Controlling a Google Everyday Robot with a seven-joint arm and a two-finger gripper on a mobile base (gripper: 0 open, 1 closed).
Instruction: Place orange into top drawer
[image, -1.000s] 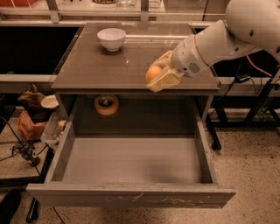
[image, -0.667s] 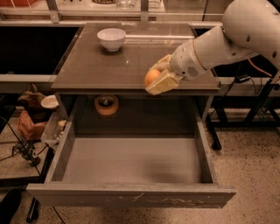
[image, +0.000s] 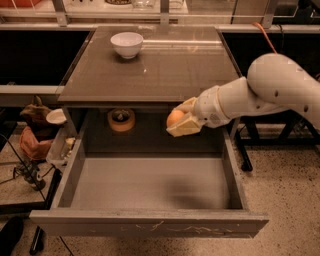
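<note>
Gripper (image: 179, 121) hangs over the rear of the open top drawer (image: 125, 187), just under the counter (image: 170, 70) edge, fingers clamped on the orange (image: 174, 117). The orange is well above the drawer floor, so a release here likely means a bounce or roll. Lifting could clip the counter lip. Tape roll (image: 121, 120) sits apart.
</note>
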